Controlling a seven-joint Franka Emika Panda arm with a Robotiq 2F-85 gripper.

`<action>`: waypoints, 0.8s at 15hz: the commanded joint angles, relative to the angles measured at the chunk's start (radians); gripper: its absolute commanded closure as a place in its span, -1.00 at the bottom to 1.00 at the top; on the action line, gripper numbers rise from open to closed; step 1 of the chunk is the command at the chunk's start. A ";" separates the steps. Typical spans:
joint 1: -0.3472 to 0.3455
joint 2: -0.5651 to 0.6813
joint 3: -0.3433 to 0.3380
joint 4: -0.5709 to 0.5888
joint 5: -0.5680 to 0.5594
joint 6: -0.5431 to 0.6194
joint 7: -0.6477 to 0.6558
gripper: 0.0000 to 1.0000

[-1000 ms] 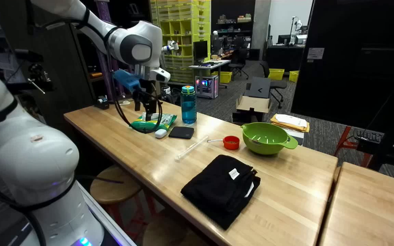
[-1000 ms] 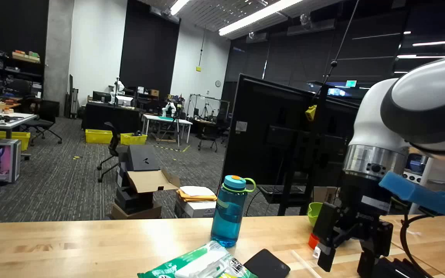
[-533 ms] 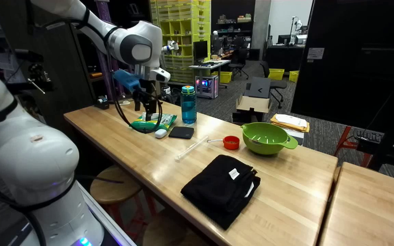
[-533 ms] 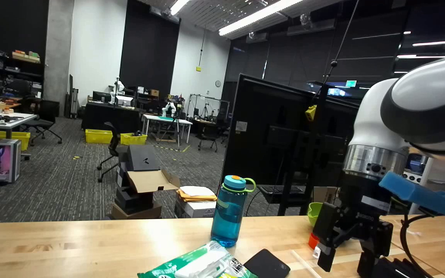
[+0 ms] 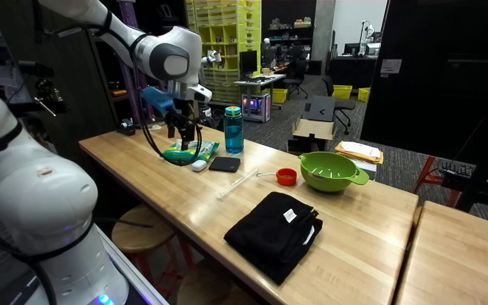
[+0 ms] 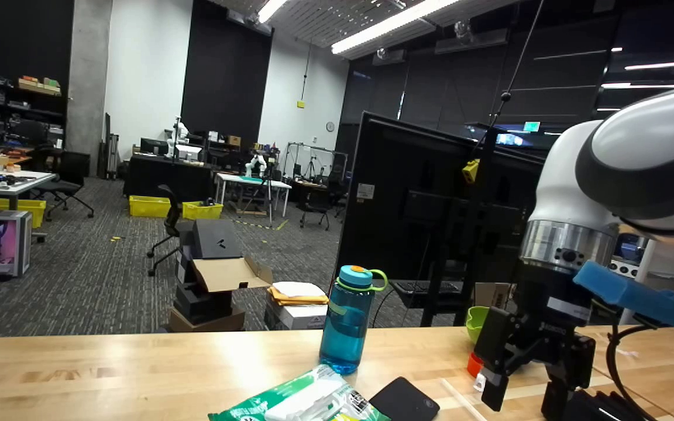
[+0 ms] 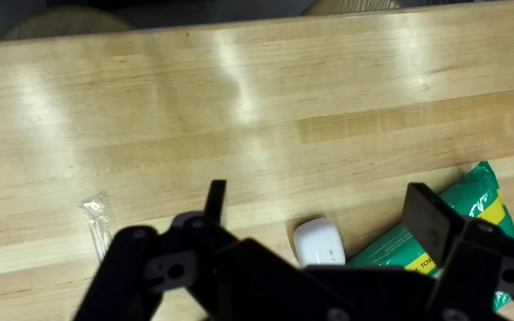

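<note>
Hovering, with spread, empty hand (image 6: 522, 401), near white case (image 7: 319, 243). Likely handling light, stiff, slippery; suiting pinching across left and right sides in wrist view.

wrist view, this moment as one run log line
black gripper open, holding nothing | above pale wooden table | seen: small white rounded case, green plastic packet, long clear tube

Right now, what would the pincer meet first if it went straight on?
Pointing down, the pincer would probably meet the wooden tabletop beside the white earbud case first; depth is unclear, so clipping that case or the green wipes pack is possible.
</note>
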 commanded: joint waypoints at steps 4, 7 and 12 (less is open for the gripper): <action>-0.032 0.063 0.001 0.023 -0.056 0.120 -0.020 -1.00; -0.040 0.101 -0.006 0.034 -0.079 0.199 -0.042 -1.00; -0.058 0.171 -0.037 0.050 -0.091 0.280 -0.084 -1.00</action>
